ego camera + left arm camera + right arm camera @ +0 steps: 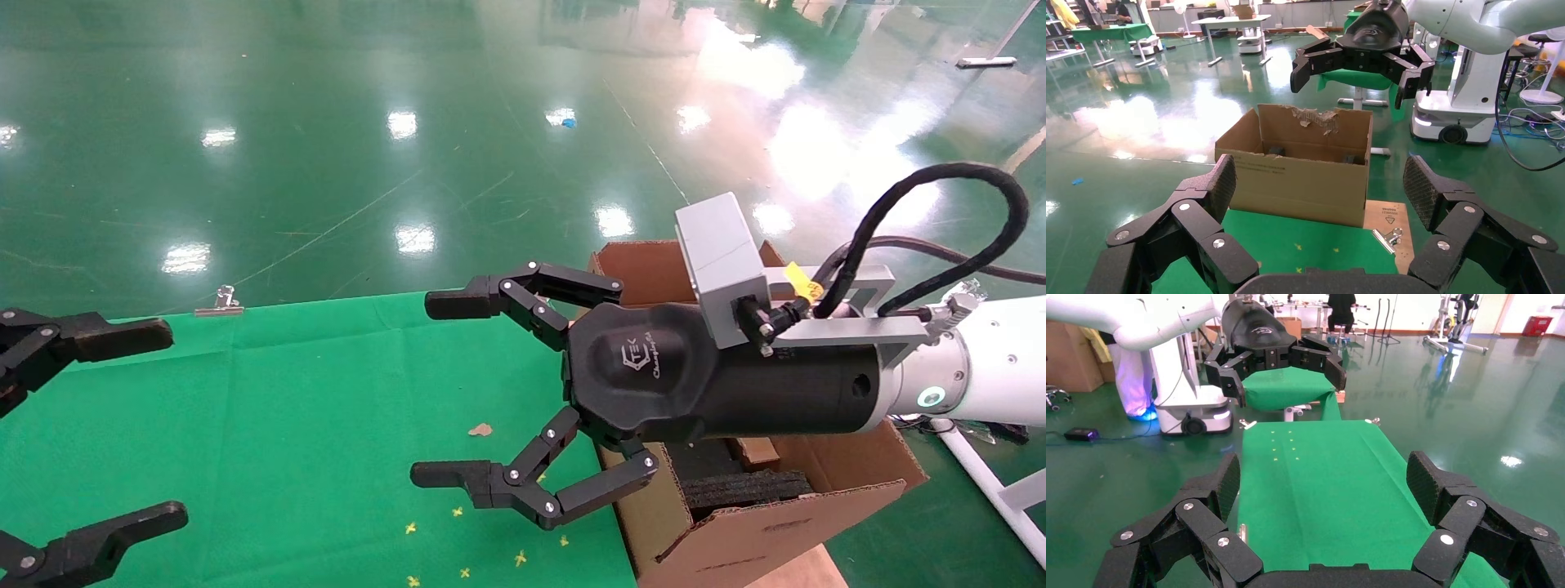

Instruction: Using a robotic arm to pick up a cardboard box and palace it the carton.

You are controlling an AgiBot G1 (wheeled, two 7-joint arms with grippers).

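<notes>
Beside carton (pixel 735 531): right gripper (pixel 441 388) fingers spread, empty; left gripper (pixel 139 425) likewise.

A glossy green floor (pixel 343 122) is seen throughout, with bright patches of overhead light (pixel 415 238) reflected in it and fine scratches visible. The near work surface is covered by a green cloth (pixel 286 425), creased in squares and marked with small yellow crosses (pixel 462 543); a metal clip (pixel 221 304) is fixed at its far edge. Farther off, white tables (pixel 1229 24) and a second green-draped table (pixel 1110 32) are noted.
</notes>
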